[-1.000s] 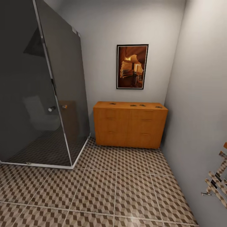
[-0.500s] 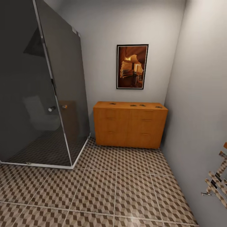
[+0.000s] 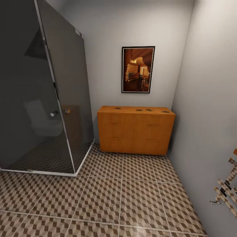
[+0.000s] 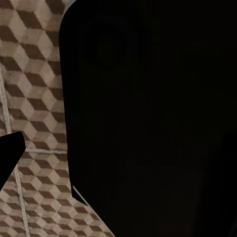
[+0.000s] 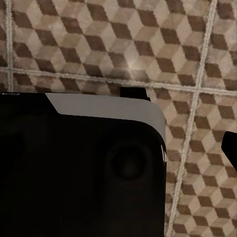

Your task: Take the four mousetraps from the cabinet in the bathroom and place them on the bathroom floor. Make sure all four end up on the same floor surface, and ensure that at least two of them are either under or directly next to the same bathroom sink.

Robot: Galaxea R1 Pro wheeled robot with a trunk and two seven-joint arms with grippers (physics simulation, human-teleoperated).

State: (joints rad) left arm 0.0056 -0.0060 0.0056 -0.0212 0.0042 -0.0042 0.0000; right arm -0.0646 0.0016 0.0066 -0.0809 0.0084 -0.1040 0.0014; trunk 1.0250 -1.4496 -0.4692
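The orange-brown cabinet (image 3: 135, 131) stands against the far wall in the head view. On its flat top lie several small dark mousetraps, one near the left end (image 3: 117, 108), two close together in the middle (image 3: 139, 109), and one at the right end (image 3: 165, 112). The cube-patterned bathroom floor (image 3: 131, 197) stretches from me to the cabinet. The sink is out of view. In each wrist view a dark fingertip (image 4: 10, 153) (image 5: 230, 148) shows at the picture's edge over floor tiles, beside a large black part of my own body. I cannot tell how the jaws stand.
A dark glass shower enclosure (image 3: 49, 98) takes up the left side, its corner reaching close to the cabinet. A grey wall runs along the right, with a chrome towel rail (image 3: 227, 191) low on it. A framed picture (image 3: 138, 69) hangs above the cabinet.
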